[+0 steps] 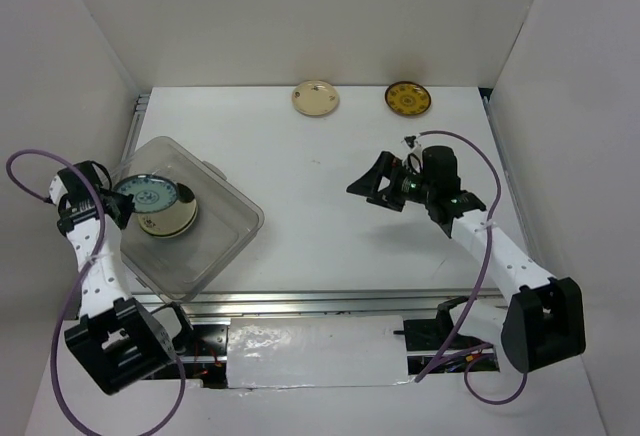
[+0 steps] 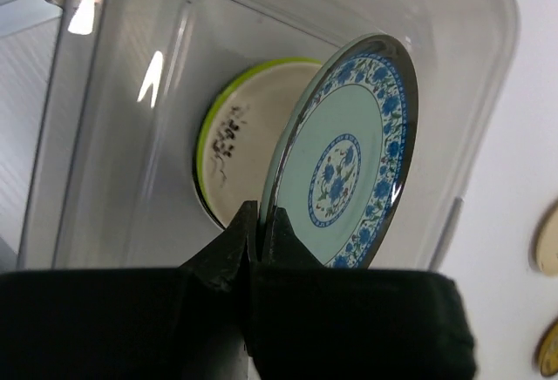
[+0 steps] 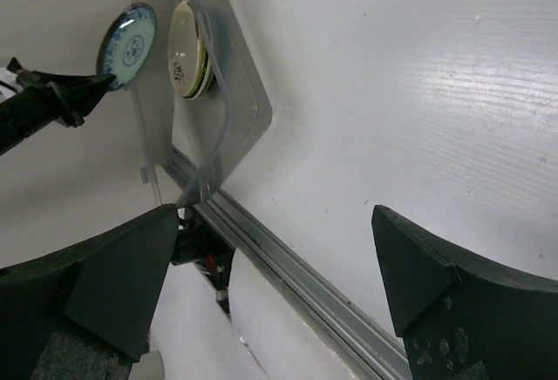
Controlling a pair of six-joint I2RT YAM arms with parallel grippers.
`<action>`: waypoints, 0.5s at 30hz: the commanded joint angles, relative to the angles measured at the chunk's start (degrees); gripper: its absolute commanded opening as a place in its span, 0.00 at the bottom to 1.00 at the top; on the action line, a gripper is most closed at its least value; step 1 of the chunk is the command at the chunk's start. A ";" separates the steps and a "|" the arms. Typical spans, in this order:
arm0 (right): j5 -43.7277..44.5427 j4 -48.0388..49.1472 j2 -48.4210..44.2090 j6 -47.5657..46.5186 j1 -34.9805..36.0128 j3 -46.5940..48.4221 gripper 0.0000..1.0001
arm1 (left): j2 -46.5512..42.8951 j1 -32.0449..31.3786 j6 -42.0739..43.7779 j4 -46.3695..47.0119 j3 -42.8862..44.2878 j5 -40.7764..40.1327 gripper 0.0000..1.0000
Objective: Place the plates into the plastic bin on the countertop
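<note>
My left gripper point(image 1: 118, 203) is shut on the rim of a teal-blue patterned plate point(image 1: 148, 194) and holds it tilted over the clear plastic bin point(image 1: 225, 226) at the left of the white countertop point(image 1: 320, 186). In the left wrist view the fingertips point(image 2: 281, 223) pinch the plate point(image 2: 349, 162) above a lime-rimmed plate point(image 2: 235, 149) lying in the bin point(image 2: 122, 110). A stack of plates point(image 1: 172, 220) sits in the bin. A cream plate point(image 1: 315, 98) and a mustard-brown plate point(image 1: 408, 99) lie at the far edge. My right gripper point(image 1: 375, 184) is open and empty above mid-table.
The right wrist view shows the open gripper point(image 3: 279, 258) over the middle of the table, with the bin point(image 3: 235, 110) and the held plate point(image 3: 128, 44) beyond. White walls enclose the table on three sides.
</note>
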 commanded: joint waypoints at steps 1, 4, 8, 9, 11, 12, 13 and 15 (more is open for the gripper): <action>-1.35 0.15 -3.72 -2.26 -1.27 0.35 1.00 | 3.53 1.38 -0.70 2.80 1.32 0.18 0.08; -2.23 0.15 -4.34 -2.26 -2.06 0.88 1.00 | 6.35 1.47 0.45 2.35 2.55 2.28 0.58; -0.92 -0.11 -2.42 -2.52 -3.90 1.84 1.00 | 4.61 0.68 4.30 1.39 4.39 5.88 0.93; -0.92 0.58 -1.53 -2.52 -4.61 2.11 1.00 | 4.07 0.16 5.62 0.26 5.36 6.85 0.99; 3.35 1.64 3.36 -1.65 -7.06 3.69 1.00 | 2.32 -0.72 10.26 -4.22 8.42 10.18 0.99; 6.00 2.52 5.48 -0.51 -8.21 4.30 1.00 | 1.61 -2.82 12.03 -5.54 9.05 11.86 0.99; 8.37 3.92 8.03 0.81 -9.61 5.35 1.00 | 0.48 -4.32 15.01 -6.51 9.40 13.44 0.99; 13.22 9.11 17.16 6.25 -13.39 7.02 1.00 | -3.74 -10.53 16.18 -9.24 9.23 13.64 0.99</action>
